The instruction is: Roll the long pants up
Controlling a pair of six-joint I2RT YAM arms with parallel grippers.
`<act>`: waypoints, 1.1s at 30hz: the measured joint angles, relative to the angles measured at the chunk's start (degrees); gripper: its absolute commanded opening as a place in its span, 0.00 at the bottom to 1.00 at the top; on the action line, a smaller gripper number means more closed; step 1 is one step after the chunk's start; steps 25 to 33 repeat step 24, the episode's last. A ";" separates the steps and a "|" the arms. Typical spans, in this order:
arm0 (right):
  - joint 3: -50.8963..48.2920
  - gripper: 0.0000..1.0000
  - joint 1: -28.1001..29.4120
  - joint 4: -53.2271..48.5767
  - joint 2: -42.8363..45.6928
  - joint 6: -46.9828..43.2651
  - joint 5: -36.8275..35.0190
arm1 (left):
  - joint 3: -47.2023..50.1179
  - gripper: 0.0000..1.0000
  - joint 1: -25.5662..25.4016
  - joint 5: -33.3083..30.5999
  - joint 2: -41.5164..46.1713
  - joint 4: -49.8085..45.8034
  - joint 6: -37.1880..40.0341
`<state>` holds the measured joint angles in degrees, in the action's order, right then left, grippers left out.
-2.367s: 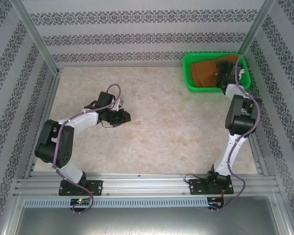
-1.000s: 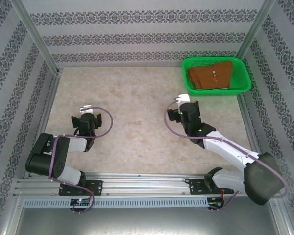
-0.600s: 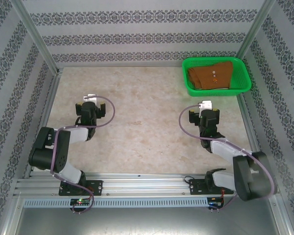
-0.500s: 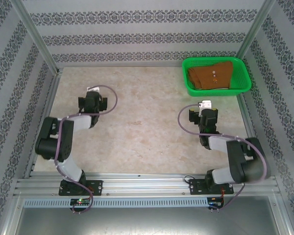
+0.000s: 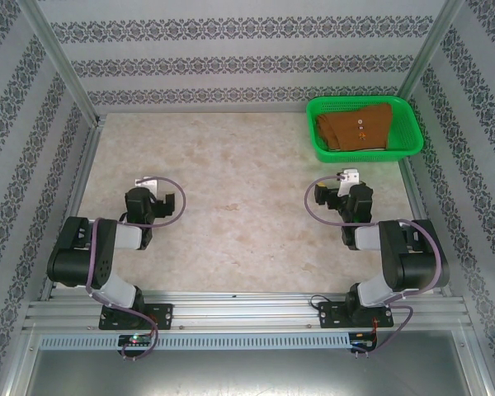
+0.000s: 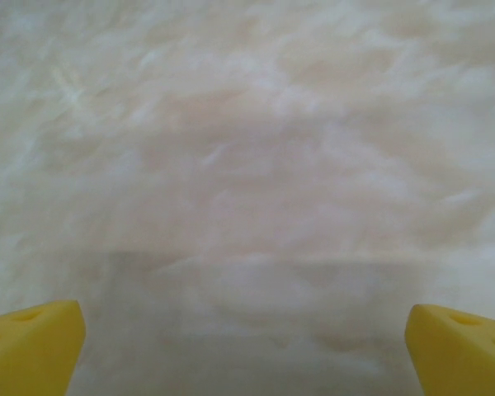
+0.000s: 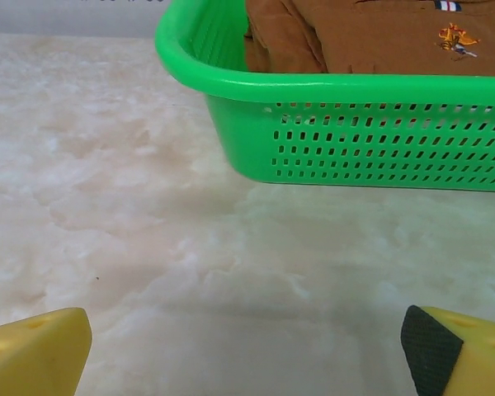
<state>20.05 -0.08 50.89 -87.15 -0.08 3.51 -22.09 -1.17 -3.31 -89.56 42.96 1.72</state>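
Note:
The long pants lie folded, rust-brown, inside a green basket at the back right of the table; pale buttons show on top. In the right wrist view the long pants carry a small striped label and sit above the basket's wall. My right gripper is open, low over the table, a short way in front of the basket, nothing between its yellow fingertips. My left gripper is open over bare table at the left, yellow fingertips wide apart.
The marble-look table top stretches between the two arms. Patterned walls and metal frame posts close in the table on three sides. The arm bases sit on a rail at the near edge.
The right arm has drawn back from the basket, leaving the pants in it, and folded in toward its base. The left arm has also folded back toward the near left.

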 measured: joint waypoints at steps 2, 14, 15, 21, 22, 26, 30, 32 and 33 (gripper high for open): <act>0.17 0.98 0.72 -0.22 0.00 0.28 -2.12 | -0.07 1.00 0.07 1.68 0.02 1.77 -0.02; 0.90 0.98 1.09 -0.31 0.00 1.05 -6.58 | -0.72 1.00 0.55 5.05 0.02 2.49 -0.48; 0.90 0.98 1.09 -0.31 0.00 1.16 -6.71 | -0.72 1.00 0.55 5.07 0.02 2.51 -0.48; 0.90 0.98 1.09 -0.31 0.00 1.22 -6.97 | -0.76 1.00 0.55 5.31 0.02 2.51 -0.50; 0.90 0.98 1.09 -0.31 0.00 1.22 -7.02 | -0.79 1.00 0.55 5.42 0.02 2.49 -0.52; 0.90 0.98 1.09 -0.31 0.00 1.22 -7.13 | -0.79 1.00 0.55 5.53 0.02 2.49 -0.66; 0.90 0.98 1.09 -0.31 0.00 1.22 -7.13 | -0.79 1.00 0.55 5.53 0.02 2.49 -0.66; 0.90 0.98 1.09 -0.31 0.00 1.22 -7.13 | -0.79 1.00 0.55 5.53 0.02 2.49 -0.66; 0.90 0.98 1.09 -0.31 0.00 1.22 -7.13 | -0.79 1.00 0.55 5.53 0.02 2.49 -0.66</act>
